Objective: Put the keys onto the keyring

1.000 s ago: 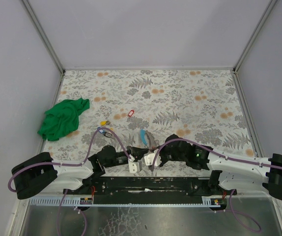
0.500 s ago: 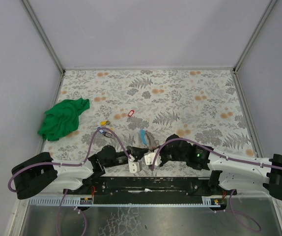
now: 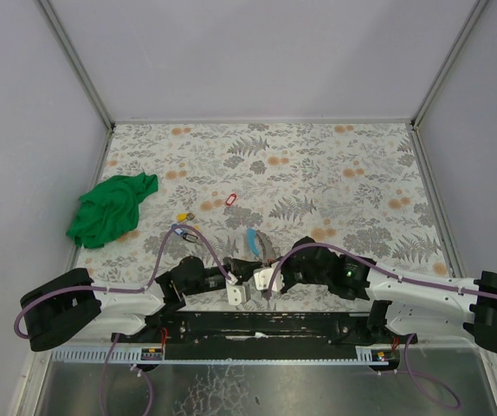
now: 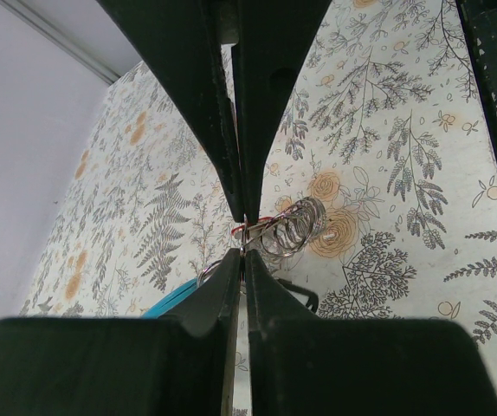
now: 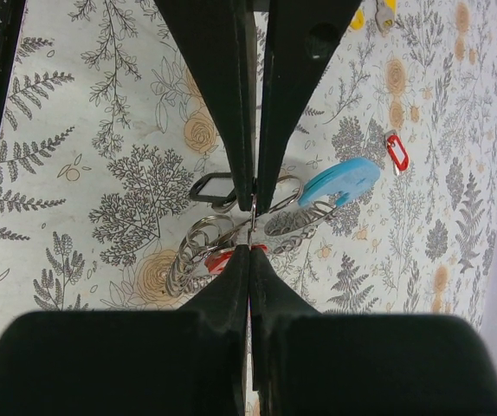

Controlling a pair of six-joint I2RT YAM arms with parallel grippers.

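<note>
Green cloth (image 3: 110, 208) lies bunched at the left edge of the table (image 3: 352, 165), at ten o'clock from my tools. Four keys (image 3: 229, 200) lie loose between it and the keyring, with yellow, red, blue and dark tags; the dark one sits against the purple cable (image 3: 164, 251) and is hard to make out.

My left gripper (image 4: 244, 241) is closed tight. Its tips meet at a coil of wire rings and a red scrap, but I cannot confirm a pinch.

The keyring (image 3: 253, 239) lies at twelve o'clock of both tools, its blue arc partly hidden.

My right gripper (image 5: 253, 224) is likewise closed, and a thin wire crosses its tips. From above, both sets of tips are hidden under the wrists.
</note>
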